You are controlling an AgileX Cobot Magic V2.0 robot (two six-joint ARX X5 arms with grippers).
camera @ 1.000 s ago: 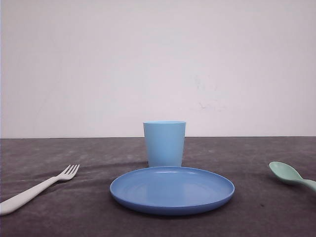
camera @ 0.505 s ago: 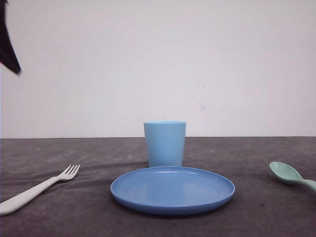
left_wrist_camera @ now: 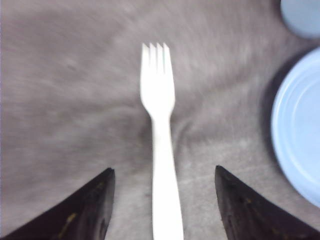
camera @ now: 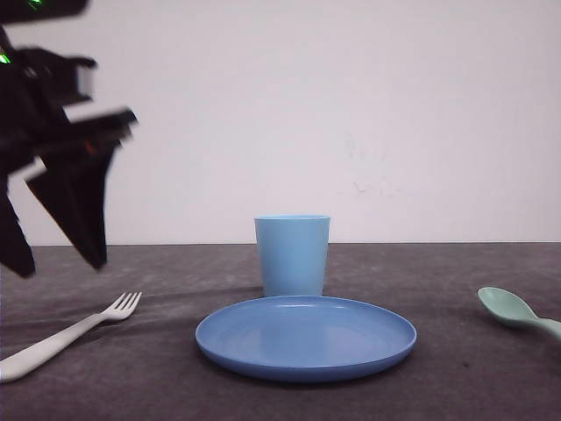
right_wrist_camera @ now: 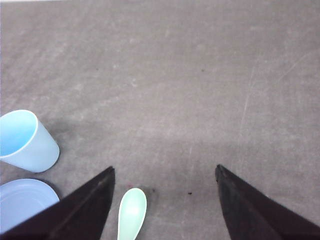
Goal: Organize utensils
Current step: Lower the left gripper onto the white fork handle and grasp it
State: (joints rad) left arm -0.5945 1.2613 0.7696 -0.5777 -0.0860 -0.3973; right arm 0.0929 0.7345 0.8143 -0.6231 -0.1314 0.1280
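Where frames cut off, fork and spoon handles vanish; left gripper, blurred, and right gripper gape wide, empty.

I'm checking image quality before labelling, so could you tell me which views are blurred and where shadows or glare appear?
Front view: the left gripper is smeared by motion blur, while the fork, plate and cup are sharp, the plate carrying soft glare. Left wrist view: everything is soft, the fork's tines included. Right wrist view: sharp, with a faint shadow beside the spoon.
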